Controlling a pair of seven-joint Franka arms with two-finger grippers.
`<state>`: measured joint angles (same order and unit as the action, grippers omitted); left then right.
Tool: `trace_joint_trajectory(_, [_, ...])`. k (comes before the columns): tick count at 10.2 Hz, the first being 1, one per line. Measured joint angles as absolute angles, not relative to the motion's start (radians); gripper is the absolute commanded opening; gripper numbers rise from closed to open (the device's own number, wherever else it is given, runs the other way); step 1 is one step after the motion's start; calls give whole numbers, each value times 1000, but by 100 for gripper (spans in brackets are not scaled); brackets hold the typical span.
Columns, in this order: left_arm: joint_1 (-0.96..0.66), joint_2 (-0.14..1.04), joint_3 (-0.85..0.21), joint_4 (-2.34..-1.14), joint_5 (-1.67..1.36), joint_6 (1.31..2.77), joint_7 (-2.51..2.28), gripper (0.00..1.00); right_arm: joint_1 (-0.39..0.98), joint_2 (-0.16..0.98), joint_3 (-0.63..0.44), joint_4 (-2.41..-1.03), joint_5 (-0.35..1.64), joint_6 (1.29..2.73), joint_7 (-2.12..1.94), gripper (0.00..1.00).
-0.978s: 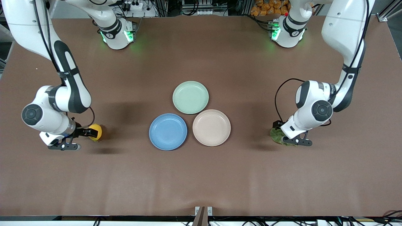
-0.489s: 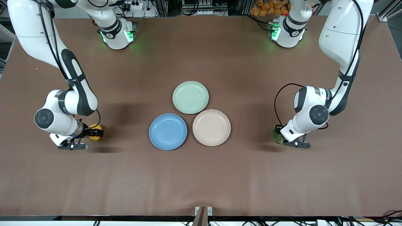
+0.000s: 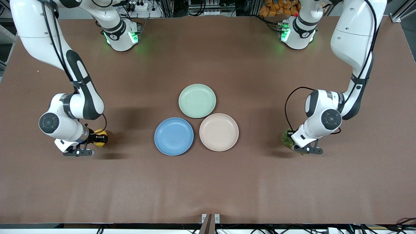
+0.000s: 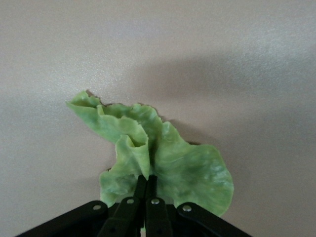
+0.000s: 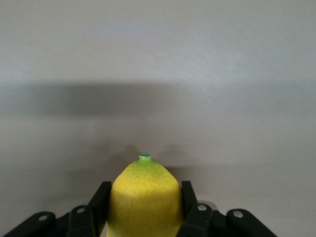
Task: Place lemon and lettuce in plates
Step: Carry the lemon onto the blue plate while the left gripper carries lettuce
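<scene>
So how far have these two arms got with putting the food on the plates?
Nothing is plated yet: the round blue plate and the pale beige-pink plate are empty. Both pickups look made. The right tool is shut on the small yellow lemon, and the left tool pinches the ruffled green lettuce leaf. What remains is carrying each to a plate and letting go.

From the front, the left arm's wrist covers most of the lettuce [image 3: 286,138], leaving a green edge. The right arm's wrist hides part of the lemon [image 3: 99,136]. In the right wrist view the picture's lower edge cuts off the lemon's base and the right tool [image 5: 145,210].
</scene>
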<state>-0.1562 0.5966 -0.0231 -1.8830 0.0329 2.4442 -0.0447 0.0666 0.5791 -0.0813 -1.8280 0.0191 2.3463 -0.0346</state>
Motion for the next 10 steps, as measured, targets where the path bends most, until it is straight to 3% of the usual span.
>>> trace_joint_trajectory(2, [-157,595,-23,-1874,33,2445,-45,0,81,568,-29,-1651,69,2104,73,0])
trace_joint_trajectory(4, [-163,567,-25,-1858,33,2420,-59,0,124,554,8,-1538,135,2016,189,0])
trace_joint_trajectory(8, [-234,461,-63,-1768,33,2236,-200,0,339,652,18,-1525,176,2145,499,0])
trace_joint_trajectory(10, [-295,456,-103,-1711,28,2212,-379,0,369,711,46,-1523,176,2200,547,0])
